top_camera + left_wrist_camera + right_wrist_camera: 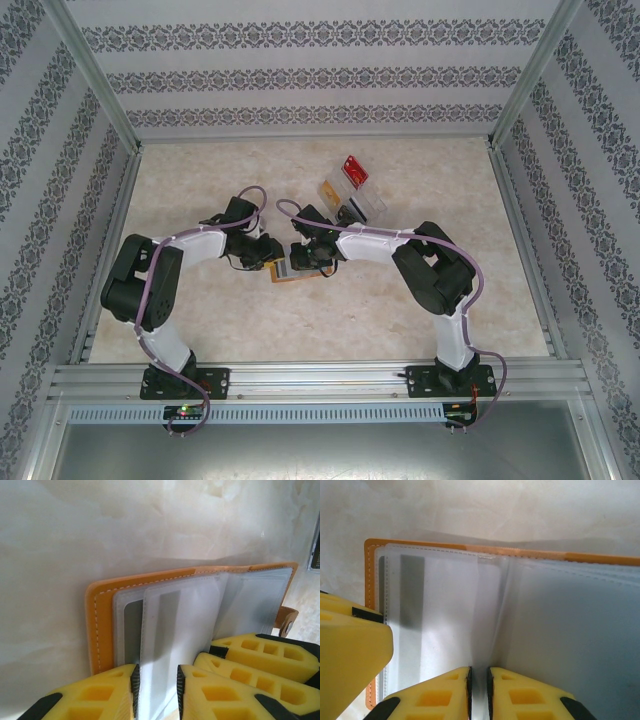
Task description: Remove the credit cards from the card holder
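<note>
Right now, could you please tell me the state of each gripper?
Left gripper: fingers either side of a pocket page of the card holder; grip cannot be told.
Right gripper: closed on the card holder, pinching a pocket page.

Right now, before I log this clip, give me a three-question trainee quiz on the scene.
1. True or false: the card holder lies open.
2. The right claw pinches: A) a see-through pocket page B) the side tab C) a loose card.
3. Fill in: the holder's stitched cover is ___.
Key: 1 true; 2 A; 3 orange.
</note>
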